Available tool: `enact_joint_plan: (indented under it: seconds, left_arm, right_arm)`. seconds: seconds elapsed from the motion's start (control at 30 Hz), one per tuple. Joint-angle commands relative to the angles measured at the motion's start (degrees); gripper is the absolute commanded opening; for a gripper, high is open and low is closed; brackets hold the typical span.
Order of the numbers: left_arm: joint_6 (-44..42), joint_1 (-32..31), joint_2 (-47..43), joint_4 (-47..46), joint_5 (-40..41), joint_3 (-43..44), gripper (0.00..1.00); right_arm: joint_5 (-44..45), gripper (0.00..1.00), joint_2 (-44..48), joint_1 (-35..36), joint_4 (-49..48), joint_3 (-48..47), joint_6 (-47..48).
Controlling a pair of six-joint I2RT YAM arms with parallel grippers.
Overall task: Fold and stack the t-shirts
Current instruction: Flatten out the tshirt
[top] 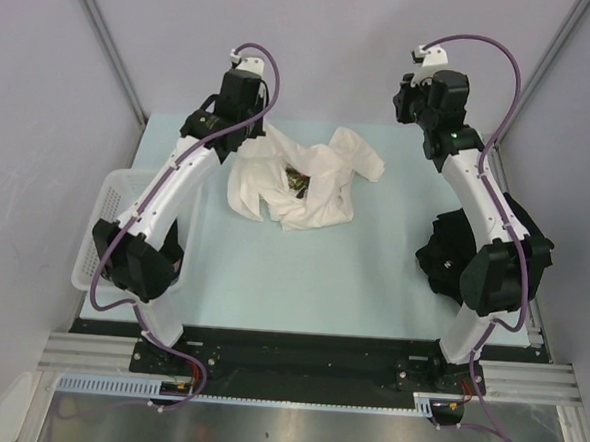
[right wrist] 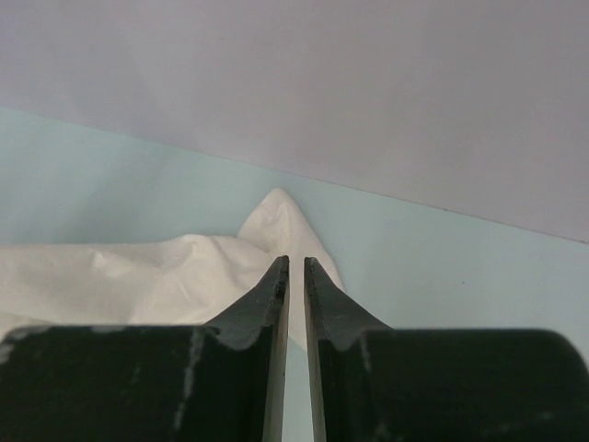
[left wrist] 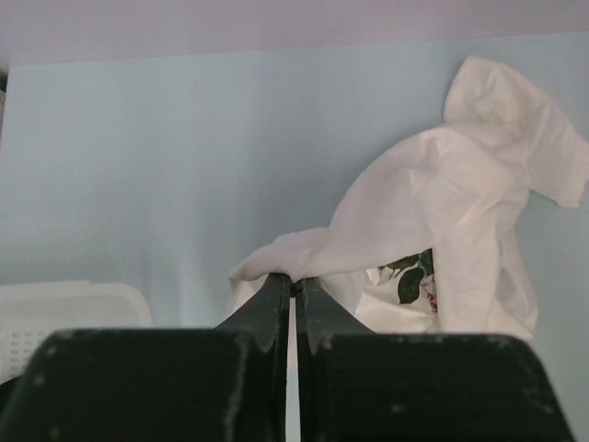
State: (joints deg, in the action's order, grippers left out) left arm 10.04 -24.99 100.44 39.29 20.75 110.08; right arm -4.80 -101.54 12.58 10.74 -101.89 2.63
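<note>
A cream-white t-shirt (top: pixel 297 186) with a multicoloured print lies crumpled at the far middle of the table; the left wrist view shows it as a raised ridge of cloth (left wrist: pixel 442 203). My left gripper (top: pixel 248 130) (left wrist: pixel 294 278) is shut on that shirt's left edge and holds it up. The right gripper (top: pixel 414 113) (right wrist: pixel 296 262) hangs above and to the right of the shirt's pointed right tip (right wrist: pixel 281 216). Its jaws stand a narrow slit apart with nothing between them. A heap of black t-shirts (top: pixel 441 252) lies at the right, partly under the right arm.
A white plastic mesh basket (top: pixel 108 215) stands at the table's left edge beside the left arm, and its rim (left wrist: pixel 64 304) shows in the left wrist view. Grey walls close in the back and both sides. Bare pale-blue table (top: pixel 301 282) lies in front of the shirt.
</note>
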Motion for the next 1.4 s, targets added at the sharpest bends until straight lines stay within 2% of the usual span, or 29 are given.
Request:
enact_joint_plan:
  seconds: [0.0, 0.13, 0.37, 0.43, 0.67, 0.83, 1.13, 1.37]
  left_arm:
    - [2.35, -0.14, -1.92, -2.46, -0.8, -5.39, 0.0]
    - [2.0, -0.06, -1.39, -3.25, -0.71, -4.71, 0.0]
    - [0.68, -0.14, -0.34, -2.64, -0.19, -2.77, 0.0]
    - [0.59, -0.14, -0.25, -2.46, -0.19, -2.77, 0.0]
    - [0.68, -0.14, -0.07, -1.5, -0.01, -2.86, 0.0]
    - [0.94, -0.14, 0.28, -0.88, -0.01, -1.98, 0.0]
    - [1.73, -0.14, 2.04, -0.09, -0.71, -0.22, 0.0]
    - [2.0, -0.14, 2.65, -0.09, -1.59, 0.66, 0.0]
  right_arm:
    - [0.31, 0.18, 3.71, -0.18, -2.13, 2.39, 0.62]
    - [0.23, 0.2, 2.75, -1.15, -3.01, 6.43, -0.7]
    - [2.24, 0.16, -5.59, -1.86, -1.78, 5.04, -3.85]
    - [2.6, 0.17, -9.44, -2.2, -0.21, 3.02, -4.65]
    - [0.58, 0.3, -19.47, -3.53, 4.37, -4.46, -11.07]
    - [0.05, 0.31, -22.82, -3.44, 4.81, -5.68, -13.52]
    - [0.22, 0.32, -24.15, -3.09, 9.03, -6.66, -16.08]
    - [1.28, 0.33, -21.51, -3.0, 10.62, -0.96, -15.91]
